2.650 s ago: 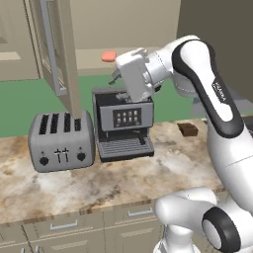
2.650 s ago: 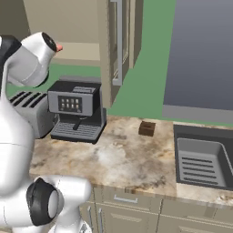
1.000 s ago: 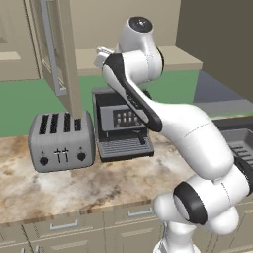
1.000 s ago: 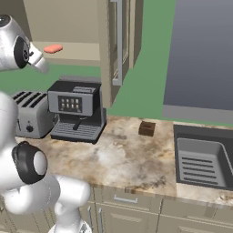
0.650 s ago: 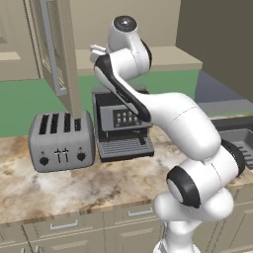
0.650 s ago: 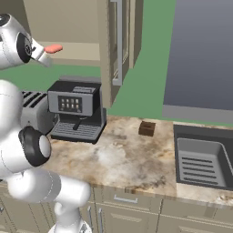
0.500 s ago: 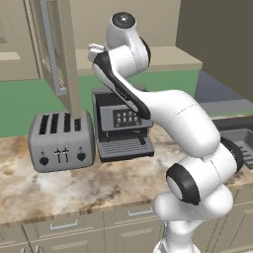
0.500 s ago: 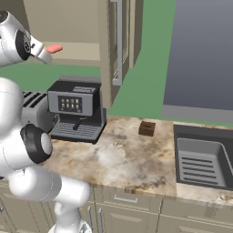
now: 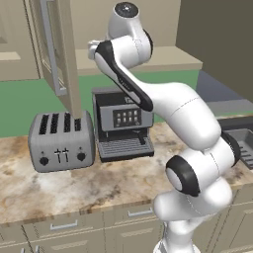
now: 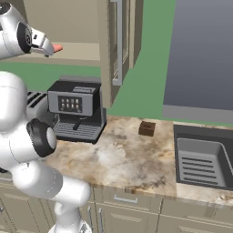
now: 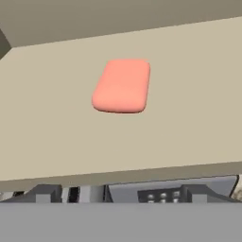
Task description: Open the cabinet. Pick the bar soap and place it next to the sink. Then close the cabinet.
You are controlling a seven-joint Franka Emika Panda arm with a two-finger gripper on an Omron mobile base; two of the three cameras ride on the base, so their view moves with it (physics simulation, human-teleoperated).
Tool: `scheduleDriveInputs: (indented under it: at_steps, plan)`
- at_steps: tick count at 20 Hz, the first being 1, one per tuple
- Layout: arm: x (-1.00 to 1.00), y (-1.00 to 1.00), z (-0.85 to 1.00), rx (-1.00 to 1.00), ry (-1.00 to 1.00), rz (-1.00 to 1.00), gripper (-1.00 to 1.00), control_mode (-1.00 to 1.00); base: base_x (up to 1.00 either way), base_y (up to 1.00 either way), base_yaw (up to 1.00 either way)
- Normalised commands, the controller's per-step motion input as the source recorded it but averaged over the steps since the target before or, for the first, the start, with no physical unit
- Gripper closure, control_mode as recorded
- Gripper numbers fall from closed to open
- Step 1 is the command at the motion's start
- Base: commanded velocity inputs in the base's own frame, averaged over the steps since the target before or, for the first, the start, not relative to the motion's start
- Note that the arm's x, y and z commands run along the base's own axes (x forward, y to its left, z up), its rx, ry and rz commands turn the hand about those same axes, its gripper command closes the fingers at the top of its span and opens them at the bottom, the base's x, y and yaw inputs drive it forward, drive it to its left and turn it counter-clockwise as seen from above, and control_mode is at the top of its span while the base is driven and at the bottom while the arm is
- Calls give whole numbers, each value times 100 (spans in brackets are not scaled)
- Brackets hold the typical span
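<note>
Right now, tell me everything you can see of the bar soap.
The bar soap is a small, flat, salmon-pink rectangle with rounded corners and a smooth, matte look. It lies flat on the beige shelf of the open cabinet, set away from the shelf's front edge, with bare shelf on every side of it. Nothing else touches it. In the hand view the two dark fingers stand apart below it, short of it. From the right base view only its pink end shows past the robot's wrist.
</note>
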Motion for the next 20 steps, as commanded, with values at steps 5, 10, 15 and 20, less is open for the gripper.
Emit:
scheduleDriveInputs:
  at_steps: [5,10,15,20]
  plan:
    - [36,-1,-3,0,-5,1,-100,-100,0,0,0]
    - [31,0,0,0,-8,0,-100,-100,0,0,0]
    - [1,0,1,0,-2,0,-100,-100,0,0,0]
    - [15,0,0,-3,0,0,-100,-100,0,0,0]
